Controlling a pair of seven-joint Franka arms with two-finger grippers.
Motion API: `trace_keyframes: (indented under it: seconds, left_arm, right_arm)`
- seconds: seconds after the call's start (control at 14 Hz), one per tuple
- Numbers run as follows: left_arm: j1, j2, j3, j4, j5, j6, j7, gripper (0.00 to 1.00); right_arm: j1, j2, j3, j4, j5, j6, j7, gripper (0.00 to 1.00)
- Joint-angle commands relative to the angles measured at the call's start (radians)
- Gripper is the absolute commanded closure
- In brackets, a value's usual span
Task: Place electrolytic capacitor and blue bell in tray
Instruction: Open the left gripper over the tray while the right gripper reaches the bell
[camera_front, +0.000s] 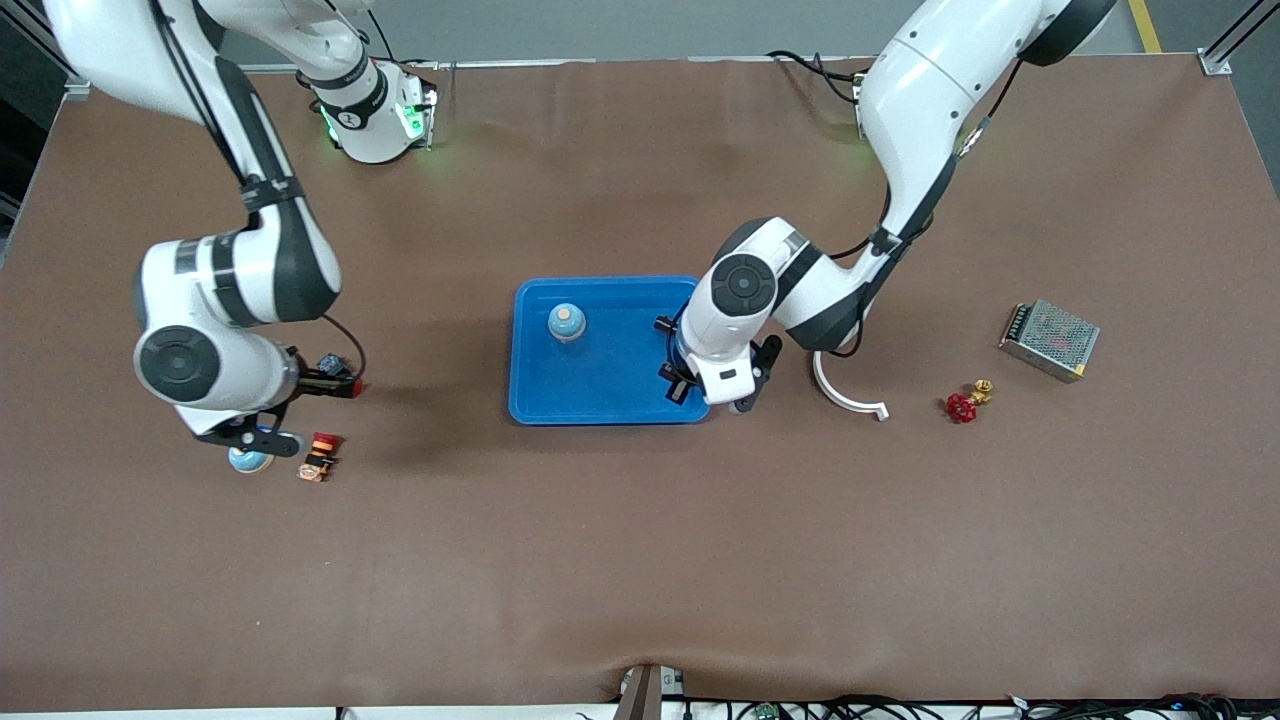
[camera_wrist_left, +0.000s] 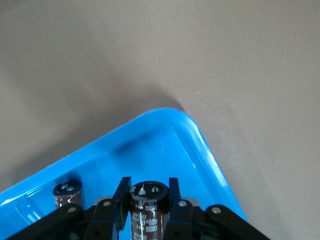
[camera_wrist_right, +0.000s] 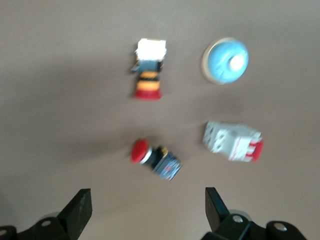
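The bright-blue tray (camera_front: 600, 385) lies mid-table. My left gripper (camera_front: 715, 388) is over the tray's corner toward the left arm's end and is shut on a dark brown electrolytic capacitor (camera_wrist_left: 148, 205), held upright just above the tray floor (camera_wrist_left: 165, 150). A second dark cylinder shape (camera_wrist_left: 67, 194) shows on the tray floor beside it. A blue bell (camera_front: 248, 461) sits on the table toward the right arm's end, partly under my right gripper (camera_front: 252, 440). In the right wrist view the bell (camera_wrist_right: 225, 61) lies ahead of the open, empty right gripper (camera_wrist_right: 145, 210).
A blue domed object with a tan top (camera_front: 567, 322) stands in the tray. Red push buttons (camera_front: 320, 455) (camera_front: 340, 386) and a white breaker (camera_wrist_right: 232, 141) lie by the bell. A white curved piece (camera_front: 845, 395), a red valve (camera_front: 962, 407) and a metal box (camera_front: 1050, 340) lie toward the left arm's end.
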Motion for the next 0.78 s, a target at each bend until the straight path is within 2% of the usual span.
trace_keyframes:
  seconds: [0.0,0.21,0.28,0.36,0.43,0.5,0.71]
  left_arm:
    - [-0.033,0.045,0.016,0.048,0.042,-0.012,-0.014,1.00]
    - [-0.039,0.069,0.016,0.048,0.075,-0.012,-0.011,0.97]
    - [-0.039,0.074,0.016,0.048,0.077,-0.012,-0.008,0.86]
    - [-0.038,0.079,0.016,0.049,0.078,-0.012,-0.004,0.61]
    - [-0.039,0.077,0.019,0.049,0.078,-0.012,-0.002,0.26]
    - [-0.039,0.074,0.028,0.051,0.077,-0.012,-0.004,0.00]
    - [-0.024,0.027,0.030,0.092,0.107,-0.037,-0.007,0.00]
  right_arm:
    - [-0.130,-0.016,0.023,-0.045,-0.018,0.110,-0.158,0.00]
    - [-0.211,0.026,0.023,-0.045,-0.018,0.211,-0.264,0.00]
    - [-0.224,0.042,0.023,-0.045,-0.018,0.250,-0.280,0.00]
    - [-0.235,0.058,0.023,-0.045,-0.018,0.279,-0.280,0.00]
    - [-0.241,0.075,0.023,-0.039,-0.018,0.302,-0.280,0.00]
    - [-0.244,0.095,0.023,-0.035,-0.013,0.322,-0.278,0.00]
    - [-0.258,0.161,0.023,-0.022,-0.007,0.409,-0.278,0.00]
